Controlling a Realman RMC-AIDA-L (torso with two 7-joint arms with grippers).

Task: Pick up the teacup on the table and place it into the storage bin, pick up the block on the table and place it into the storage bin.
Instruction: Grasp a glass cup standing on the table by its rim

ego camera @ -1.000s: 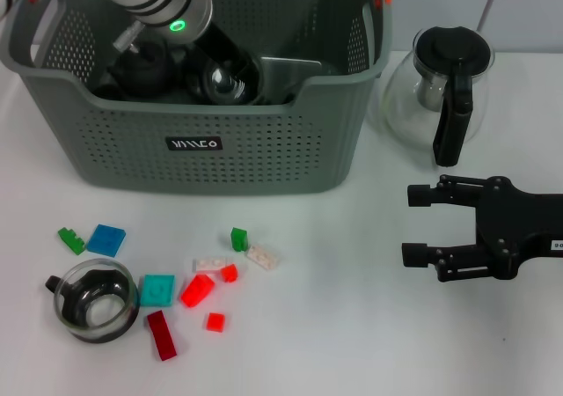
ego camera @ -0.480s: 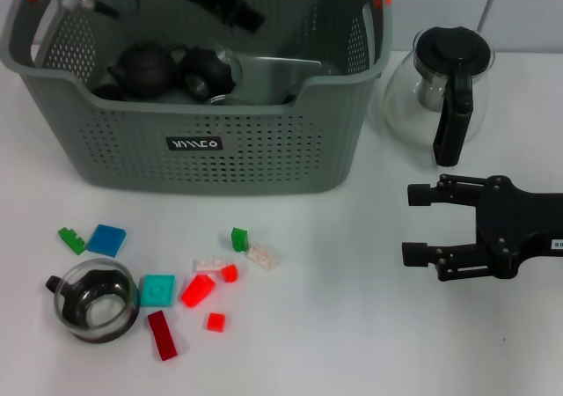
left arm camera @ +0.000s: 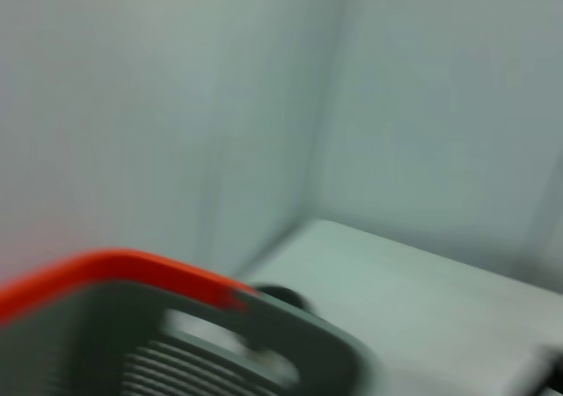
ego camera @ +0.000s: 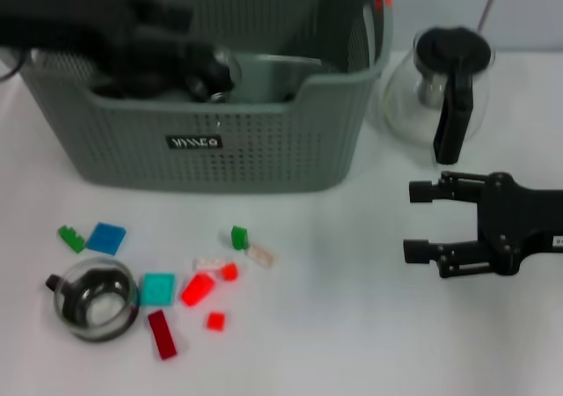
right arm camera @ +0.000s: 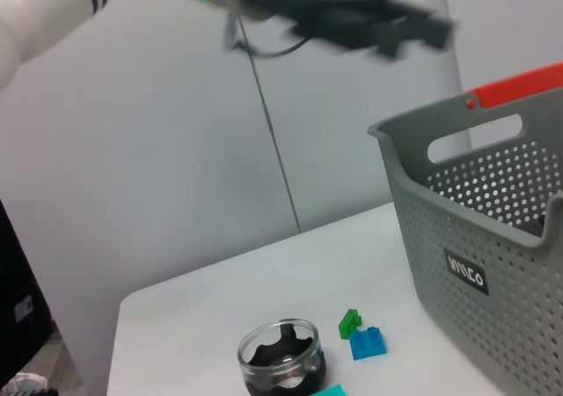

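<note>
The left gripper (ego camera: 163, 18), seen half a second ago as a narrow dark shape high over the storage bin (ego camera: 264, 141), now sweeps as a broad dark blur across the bin's rear left part, above the dark teapots (ego camera: 167, 70) lying inside. Its fingers are partly spread. In the right wrist view the same arm hangs in the air above the bin's orange-tipped handle. The right gripper (ego camera: 422, 224) has not moved: it hangs above the white table (ego camera: 352, 326) to the right of the bin, in front of the glass coffee pot (ego camera: 444, 84), its fingers spread with nothing between them.

The glass teacup (ego camera: 92, 301) sits on the table in front of the bin's left corner, well apart from both grippers. Beside it lie scattered blocks: a blue block (ego camera: 106, 238) and a green block (ego camera: 70, 238) between cup and bin, a teal block (ego camera: 158, 288) touching or just beside the cup's rim, a dark red block (ego camera: 161, 334) near it, and bright red blocks (ego camera: 199, 289) and pale ones toward the bin's middle. Only the blue and green blocks lie between the cup and the bin's front wall.
</note>
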